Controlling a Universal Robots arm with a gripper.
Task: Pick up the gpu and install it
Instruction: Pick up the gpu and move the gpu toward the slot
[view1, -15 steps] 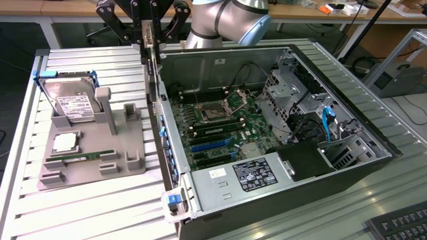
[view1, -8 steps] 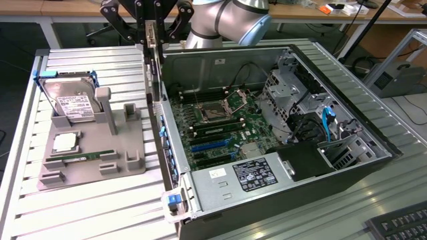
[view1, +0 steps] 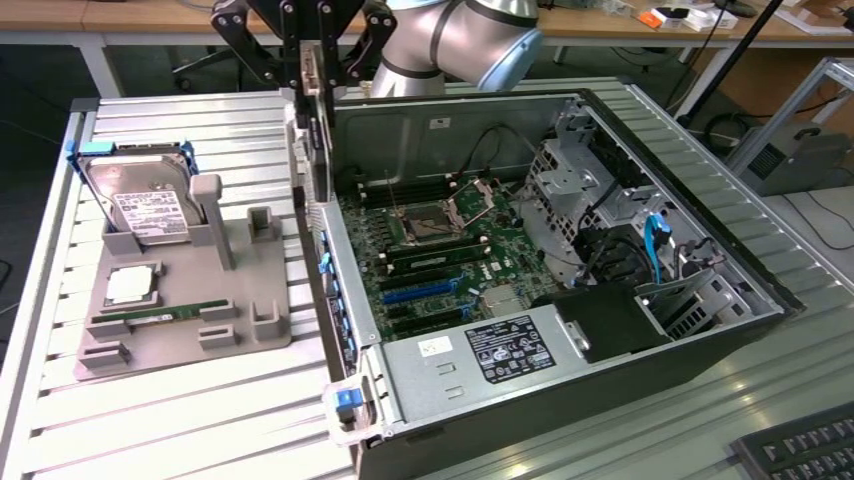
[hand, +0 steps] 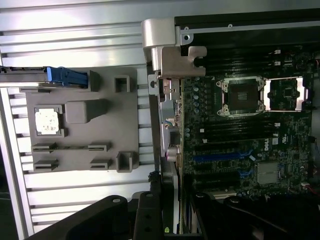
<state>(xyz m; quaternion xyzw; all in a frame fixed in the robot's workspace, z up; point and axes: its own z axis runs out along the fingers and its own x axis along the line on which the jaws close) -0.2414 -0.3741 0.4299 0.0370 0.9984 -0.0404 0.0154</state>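
A slatted metal table (view1: 174, 420) carries an open computer case (view1: 427, 125) lying on its side, with the motherboard (view1: 441, 250) facing up. Left of the case sits a grey parts holder (view1: 254, 290) with a hard drive (view1: 150, 205) standing at its far end.

The gpu (view1: 314, 130) hangs in the air at the case's far-left corner, just above the left wall and between the holder and the motherboard. The claw (view1: 310, 55) is clamped on the card's upper edge and carries it clear of everything.

The main risk, as I judge it, is the card's lower edge catching on the rim of the left wall, since it hangs almost directly over it. A knock there could twist the slim card in the narrow grip or pull it loose. The blue expansion slots (view1: 420, 290) run flat along the board, so a card arriving upright and off-line could also scrape nearby components.

The gpu's long axis lies about level and it is seen edge-on. In the wrist view its silvery bracket (hand: 165, 47) appears at the end away from the claw (hand: 155, 210), so that end seems to point toward the far side.
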